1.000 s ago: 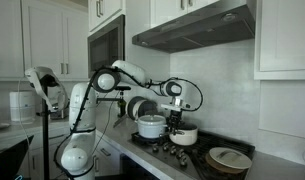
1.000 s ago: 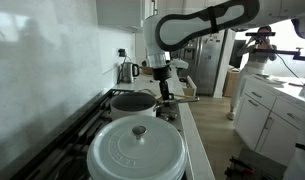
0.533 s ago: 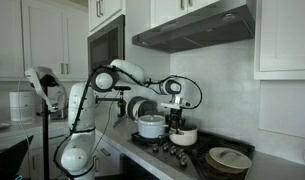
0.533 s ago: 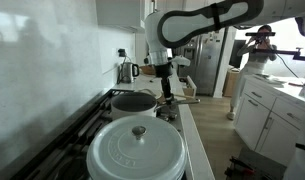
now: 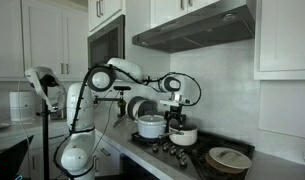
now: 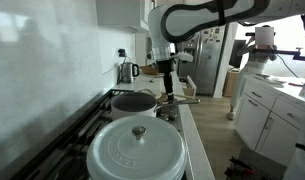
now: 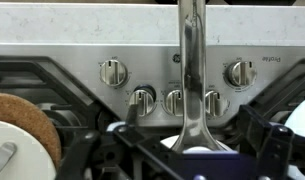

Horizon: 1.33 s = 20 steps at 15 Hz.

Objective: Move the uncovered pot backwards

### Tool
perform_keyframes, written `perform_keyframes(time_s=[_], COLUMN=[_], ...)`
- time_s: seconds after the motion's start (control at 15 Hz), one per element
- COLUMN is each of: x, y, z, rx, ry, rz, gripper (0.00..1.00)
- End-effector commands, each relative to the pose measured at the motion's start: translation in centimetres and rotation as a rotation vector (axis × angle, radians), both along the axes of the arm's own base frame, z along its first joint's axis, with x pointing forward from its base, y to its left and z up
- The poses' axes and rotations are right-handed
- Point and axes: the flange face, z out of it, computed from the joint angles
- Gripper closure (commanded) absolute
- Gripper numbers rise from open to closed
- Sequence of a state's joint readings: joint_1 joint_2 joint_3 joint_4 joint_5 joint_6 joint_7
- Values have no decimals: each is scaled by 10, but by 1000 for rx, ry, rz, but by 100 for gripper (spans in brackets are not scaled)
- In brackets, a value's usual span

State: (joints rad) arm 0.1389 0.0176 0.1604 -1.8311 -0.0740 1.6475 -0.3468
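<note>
Open gripper above the uncovered pot

The gripper (image 5: 176, 119) hangs wide open and empty, jaws clear of the long handle (image 7: 192, 70). The uncovered pot (image 5: 185, 136) rests on the stove (image 7: 52, 72) behind its knob edge, seemingly set down, not carried.

A steel range hood (image 5: 192, 25) spans the upper middle of an exterior view, with white cabinets (image 5: 283, 35) to its right. Below it, at centre, a tall pale pot (image 5: 150, 126) stands on the stove, and a white lid on a round cork trivet sits at lower right. In an exterior view, a large white lid (image 6: 137, 152) with a knob fills the lower centre, a kettle (image 6: 125, 72) stands above it by the wall, and a steel fridge (image 6: 207, 60) rises at upper right. The wrist view shows a row of stove knobs (image 7: 174, 100) across a steel panel (image 7: 62, 65).
</note>
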Motion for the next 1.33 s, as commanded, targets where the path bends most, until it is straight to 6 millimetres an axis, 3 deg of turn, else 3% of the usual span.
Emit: perform_keyframes(time_s=[0.0, 0.6, 0.67, 0.87, 1.27], x=[-12, -32, -22, -28, -28], y=[-2, -4, -2, -3, -4], z=[21, 78, 63, 76, 76], rx=[-7, 30, 19, 24, 24], ry=[-24, -143, -115, -140, -139], rz=[-22, -38, -2, -5, -6], gripper=[0, 0, 0, 0, 0])
